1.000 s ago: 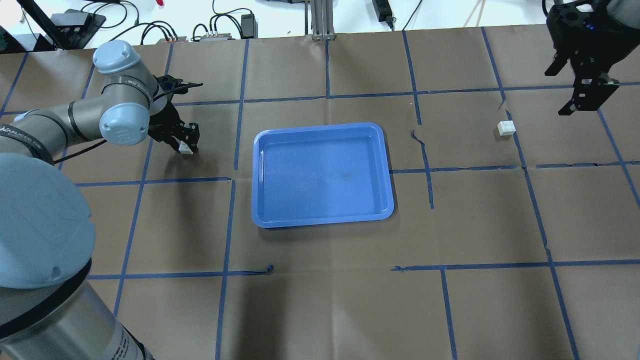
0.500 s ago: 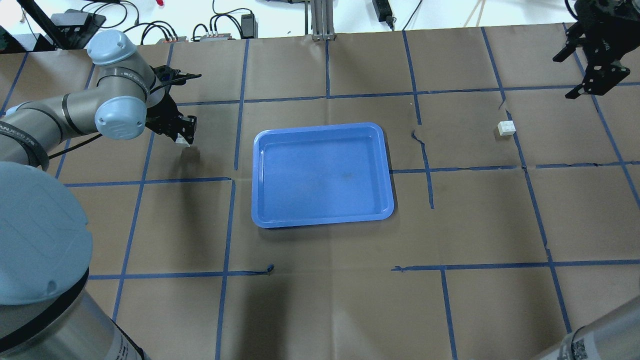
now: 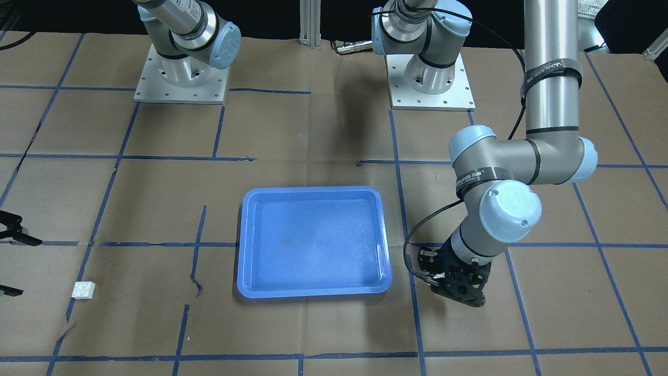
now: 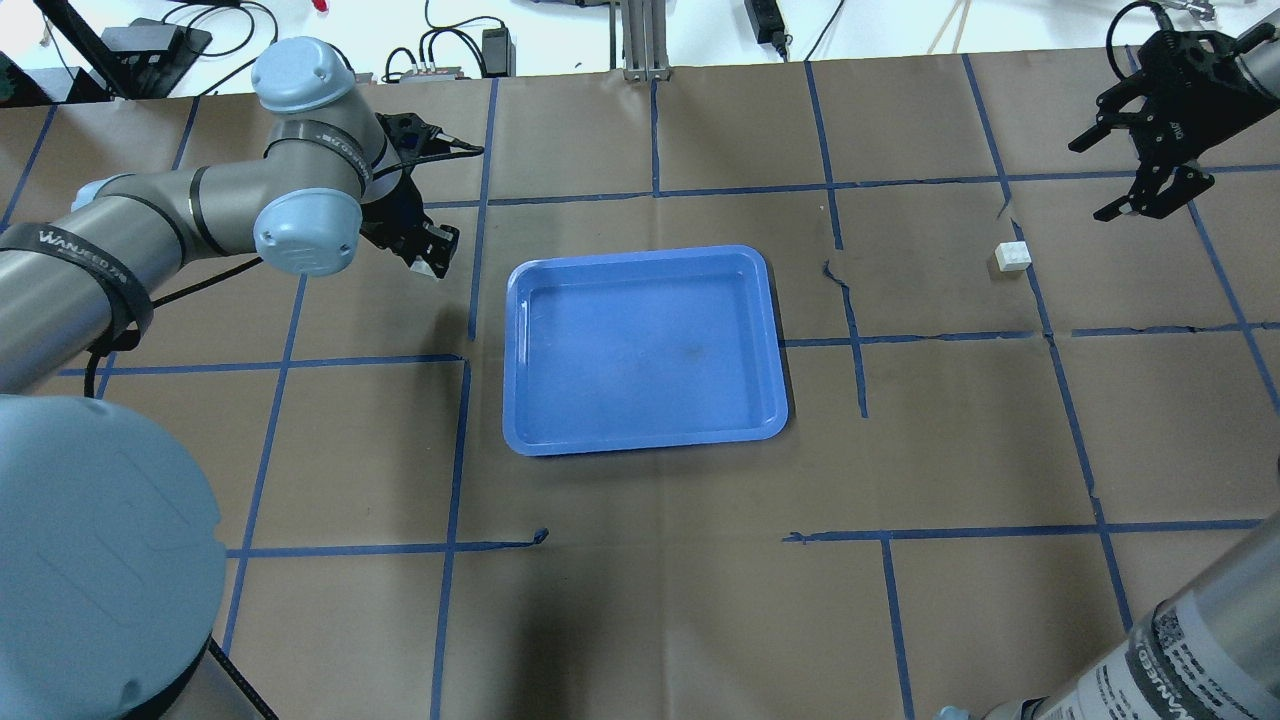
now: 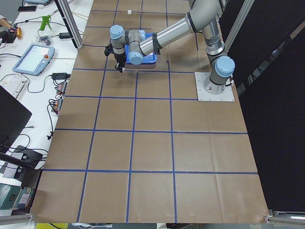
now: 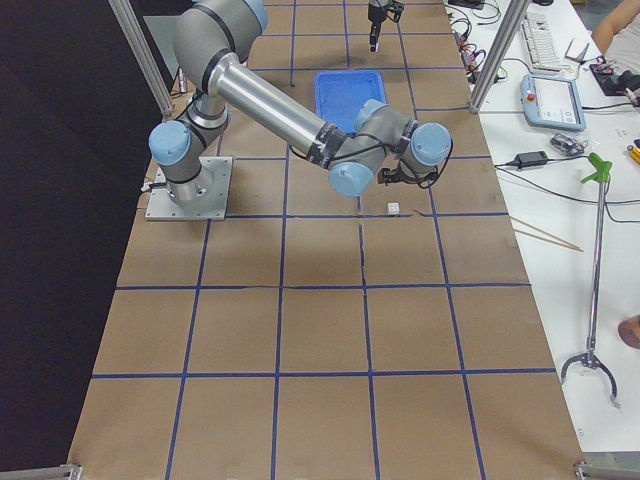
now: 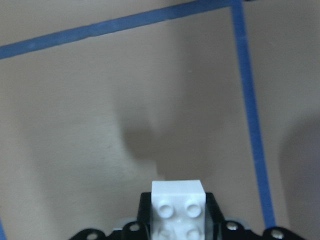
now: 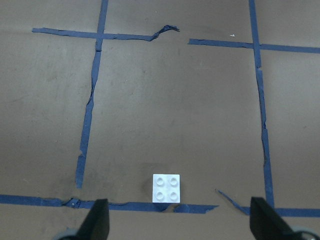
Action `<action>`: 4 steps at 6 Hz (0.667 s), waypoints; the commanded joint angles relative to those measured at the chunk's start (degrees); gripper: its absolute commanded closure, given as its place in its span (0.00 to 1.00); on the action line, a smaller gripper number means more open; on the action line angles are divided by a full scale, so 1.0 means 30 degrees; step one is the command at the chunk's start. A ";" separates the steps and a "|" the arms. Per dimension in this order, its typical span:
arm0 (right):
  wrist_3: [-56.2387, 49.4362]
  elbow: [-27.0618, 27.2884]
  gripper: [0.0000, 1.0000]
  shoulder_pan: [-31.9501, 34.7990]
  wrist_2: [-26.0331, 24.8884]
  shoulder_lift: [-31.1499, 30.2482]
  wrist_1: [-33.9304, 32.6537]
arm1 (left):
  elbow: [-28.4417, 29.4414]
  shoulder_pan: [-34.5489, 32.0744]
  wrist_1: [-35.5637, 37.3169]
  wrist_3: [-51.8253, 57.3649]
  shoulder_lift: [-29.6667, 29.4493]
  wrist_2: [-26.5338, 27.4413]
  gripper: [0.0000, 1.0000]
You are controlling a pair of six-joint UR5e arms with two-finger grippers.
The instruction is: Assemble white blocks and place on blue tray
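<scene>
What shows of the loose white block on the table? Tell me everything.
The loose white block is a small square brick, plastic by its look, with four round studs on top. It lies flat, studs up, on the brown paper table, right beside a blue tape line and well apart from the blue tray. Only the table touches it; the right gripper hangs clear of it, jaws open.

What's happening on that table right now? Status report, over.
Left gripper shut on one small white studded plastic brick, beside the shallow blue plastic tray. Right gripper open near second white brick, untouched. Nothing seen blocking.
</scene>
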 commanded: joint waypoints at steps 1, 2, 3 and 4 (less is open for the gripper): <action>-0.2575 0.0009 0.00 -0.0016 0.0215 0.1626 -0.0035 | -0.0159 -0.2751 -0.0317 0.3494 0.0510 0.0137 0.86; -0.2619 0.0038 0.00 -0.0016 0.0215 0.2359 -0.0006 | -0.0160 -0.3752 -0.0929 0.6901 0.0745 0.0197 0.86; -0.2590 0.0038 0.00 -0.0016 0.0998 0.2946 -0.0064 | -0.0247 -0.4574 -0.0935 0.9488 0.0545 0.0197 0.86; -0.2474 0.0009 0.00 -0.0016 0.1354 0.3387 -0.0064 | -0.0364 -0.5336 -0.0906 1.3168 0.0398 0.0197 0.87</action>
